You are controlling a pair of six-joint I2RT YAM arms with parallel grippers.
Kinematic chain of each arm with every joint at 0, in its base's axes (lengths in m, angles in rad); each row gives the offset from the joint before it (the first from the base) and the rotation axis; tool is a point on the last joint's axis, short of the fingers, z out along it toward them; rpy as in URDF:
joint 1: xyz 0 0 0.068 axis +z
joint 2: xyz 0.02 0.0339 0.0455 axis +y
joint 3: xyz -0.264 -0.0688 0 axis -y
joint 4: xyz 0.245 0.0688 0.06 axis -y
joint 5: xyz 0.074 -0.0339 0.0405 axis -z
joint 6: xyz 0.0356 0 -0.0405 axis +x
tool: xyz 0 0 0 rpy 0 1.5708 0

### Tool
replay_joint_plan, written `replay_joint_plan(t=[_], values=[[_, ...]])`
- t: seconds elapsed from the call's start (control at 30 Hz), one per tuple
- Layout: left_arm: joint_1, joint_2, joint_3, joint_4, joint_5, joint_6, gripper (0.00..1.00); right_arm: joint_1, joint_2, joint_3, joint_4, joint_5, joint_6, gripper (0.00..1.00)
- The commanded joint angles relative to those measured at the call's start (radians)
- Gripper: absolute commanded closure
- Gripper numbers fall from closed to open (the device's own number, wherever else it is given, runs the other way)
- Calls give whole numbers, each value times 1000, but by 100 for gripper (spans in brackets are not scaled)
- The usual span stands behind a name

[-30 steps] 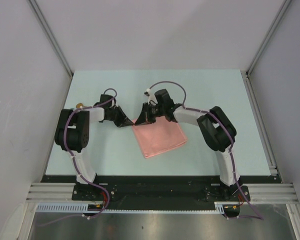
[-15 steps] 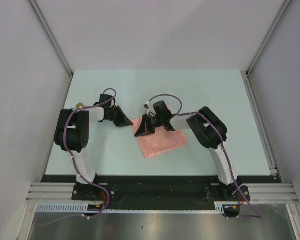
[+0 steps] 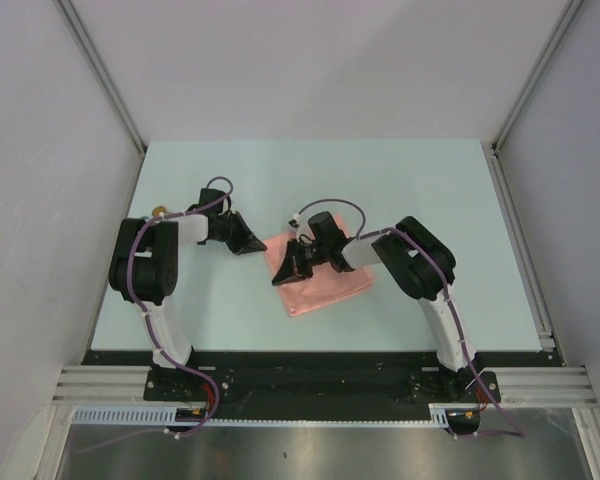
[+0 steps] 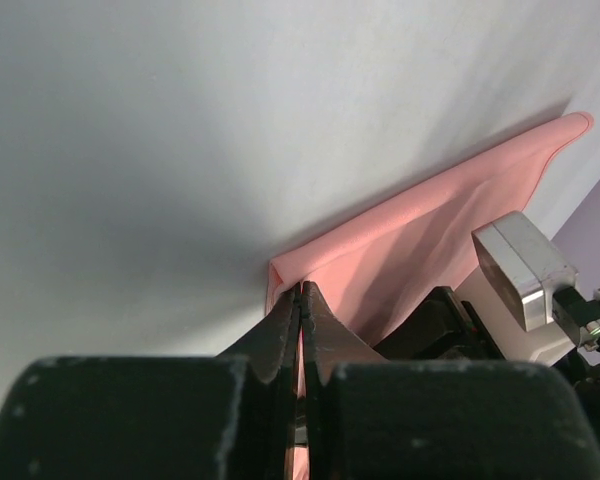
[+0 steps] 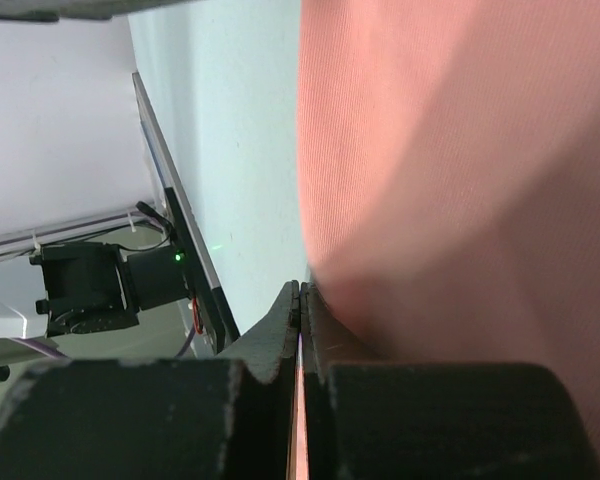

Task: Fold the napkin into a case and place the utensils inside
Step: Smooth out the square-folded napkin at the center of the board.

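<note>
The salmon-pink napkin lies folded in a rough square on the pale table, between the two arms. My left gripper is shut on the napkin's far-left corner; in the left wrist view pink cloth shows between its closed tips. My right gripper is low over the napkin's left edge and is shut on a cloth layer. The right wrist view shows a thin pink strip between its tips and the napkin filling the right side. The spoons are not in view.
The pale blue-green table is walled by grey panels on three sides. A black rail runs along the near edge. A small golden-brown thing shows by the left arm's elbow; I cannot tell what it is.
My right gripper has moved from the napkin's far-left corner toward the near edge, along the left side, with cloth in its jaws. The left gripper has stayed at the corner.
</note>
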Motion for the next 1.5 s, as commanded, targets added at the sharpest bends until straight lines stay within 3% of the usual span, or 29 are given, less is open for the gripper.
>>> replay_joint_plan(t=[0.0,0.53,0.77,0.93,1.03,1.07,1.1,1.2,1.33,1.47], values=[[15,17,16,-40,-92,22,96,16,-58,-56,0,-5,-22,100],[18,15,22,-45,-107,26,96,89,-185,-277,118,3,42,100],[18,18,22,-34,-101,28,97,117,-274,-358,85,33,2,100],[6,-28,24,-45,-141,63,96,114,-362,-283,-145,85,-108,98],[-11,-96,39,-79,-168,95,91,105,-472,-203,-425,258,-232,84],[-18,-118,45,-88,-179,105,86,91,-500,-168,-502,383,-280,73],[-21,-139,50,-106,-179,115,83,80,-544,-157,-635,447,-297,69],[-43,-224,68,-146,-195,147,70,-11,-639,-178,-806,650,-302,53],[-126,-319,62,-160,-192,187,62,-162,-725,-266,-867,724,-283,48],[-294,-330,19,-149,-178,172,72,-243,-750,-307,-848,702,-285,51]])
